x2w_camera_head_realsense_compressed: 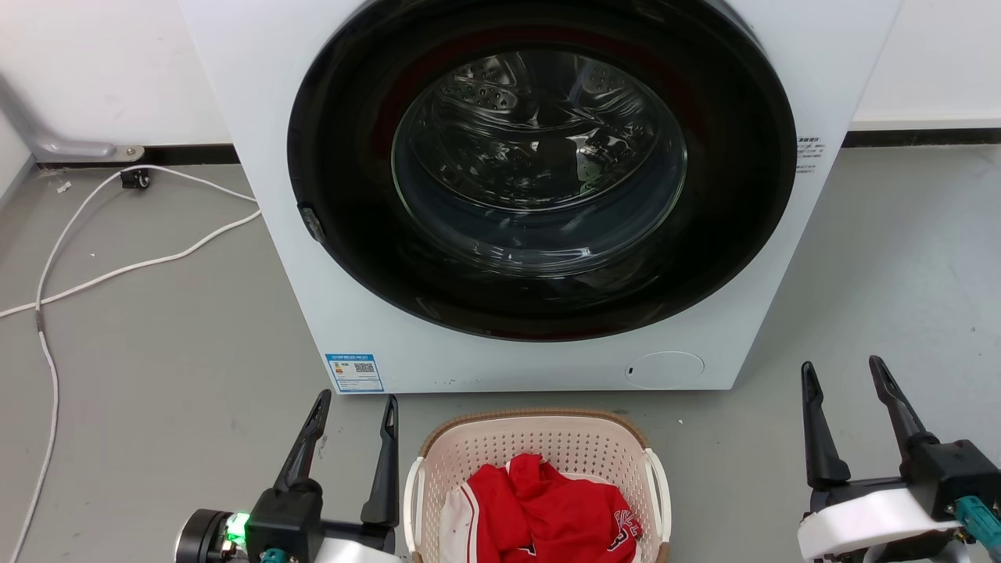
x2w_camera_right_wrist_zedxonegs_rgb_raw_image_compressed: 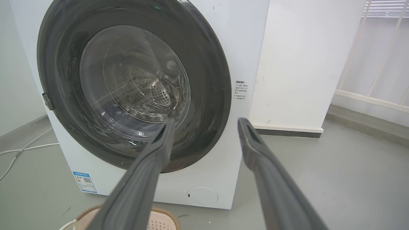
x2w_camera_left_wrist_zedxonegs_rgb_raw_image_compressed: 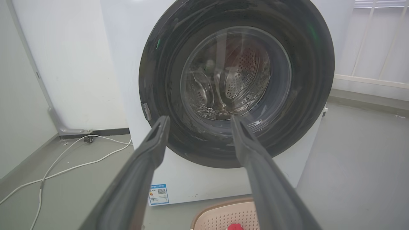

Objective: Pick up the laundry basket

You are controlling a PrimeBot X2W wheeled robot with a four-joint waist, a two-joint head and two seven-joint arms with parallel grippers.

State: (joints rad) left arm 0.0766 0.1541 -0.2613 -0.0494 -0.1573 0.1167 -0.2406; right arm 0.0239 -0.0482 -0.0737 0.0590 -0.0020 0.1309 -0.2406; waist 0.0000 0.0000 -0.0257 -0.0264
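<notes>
Two pincers flanked the laundry basket (x2w_camera_head_realsense_compressed: 539, 442), which sat on the grey floor (x2w_camera_head_realsense_compressed: 860, 274) at six o'clock in the head view, just in front of the white washing machine (x2w_camera_head_realsense_compressed: 336, 328) at twelve o'clock. The left pincer (x2w_camera_head_realsense_compressed: 356, 399), at seven o'clock and just beside the basket's left side, had its dark fingers spread and held nothing. The right pincer (x2w_camera_head_realsense_compressed: 841, 365), at four o'clock and well apart from the basket, was likewise spread and empty. A red garment (x2w_camera_head_realsense_compressed: 547, 508) lay inside the basket. A white cable (x2w_camera_head_realsense_compressed: 117, 270) trailed across the floor at nine o'clock.
</notes>
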